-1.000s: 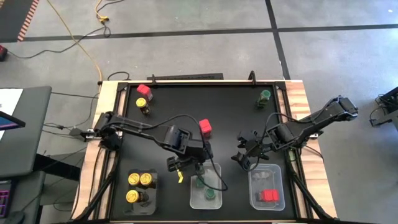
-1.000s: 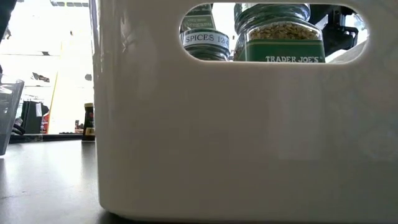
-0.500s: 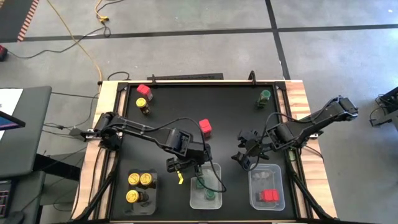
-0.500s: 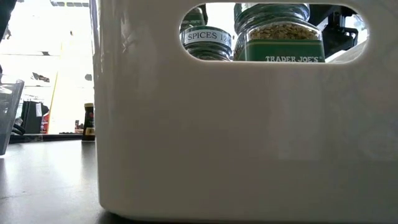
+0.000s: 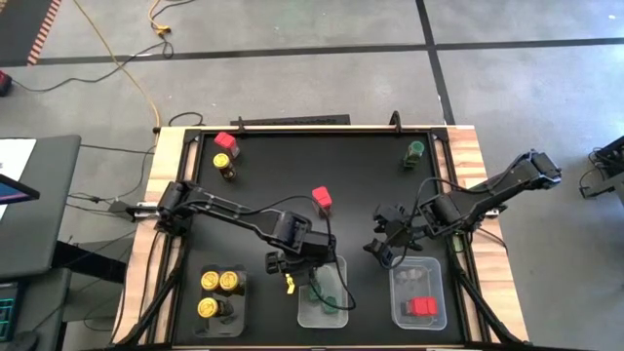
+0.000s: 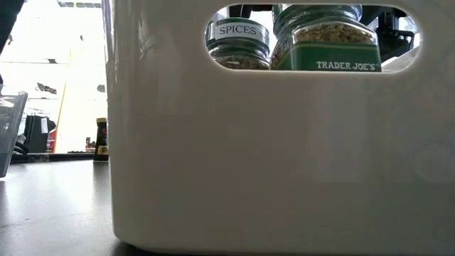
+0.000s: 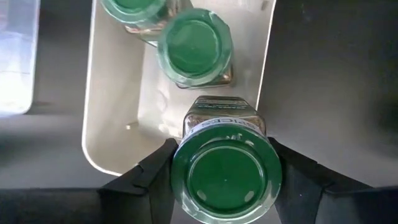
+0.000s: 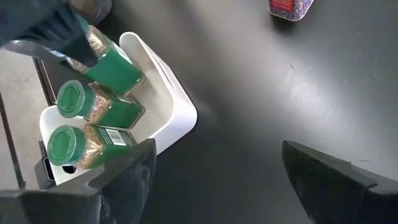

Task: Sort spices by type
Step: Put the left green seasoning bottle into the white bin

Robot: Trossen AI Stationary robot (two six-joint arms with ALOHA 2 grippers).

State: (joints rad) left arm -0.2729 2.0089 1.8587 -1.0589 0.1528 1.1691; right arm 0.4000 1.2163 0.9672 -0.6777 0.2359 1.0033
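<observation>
My left gripper [image 5: 302, 269] is shut on a green-lidded spice jar [image 7: 225, 177] over the far end of the middle tray [image 5: 336, 314]. Two more green-lidded jars [image 7: 194, 43] [image 8: 93, 102] stand in that tray. My right gripper [image 5: 382, 246] stands open, holding nothing, above the mat beside the right tray [image 5: 419, 302], which holds a red-lidded jar [image 5: 422, 307]. The left tray [image 5: 239, 310] holds three yellow-lidded jars [image 5: 220, 283]. Loose on the mat stand two red-lidded jars [image 5: 321, 200] [image 5: 226, 142], one yellow-lidded jar [image 5: 224, 164] and one green-lidded jar [image 5: 416, 151]. My left gripper pinches the jar's lid end [image 7: 186, 155] between its two fingers [image 7: 149, 180], one on either side of the round lid. The fingers come steeply from above. The jar hangs tilted below them [image 8: 109, 62], its bottom over the tray's far end; whether it touches the floor cannot be told.
The low view is filled by the middle tray's white wall [image 6: 249, 156]; two green jars [image 6: 323, 43] show through its handle slot. Bare black mat lies in the table's middle and far part. Wooden rails [image 5: 168, 146] edge the mat.
My left gripper has sunk and moved toward the table's near edge with the green-lidded jar, bringing it over the far end of the middle tray. It has stayed shut on the jar.
</observation>
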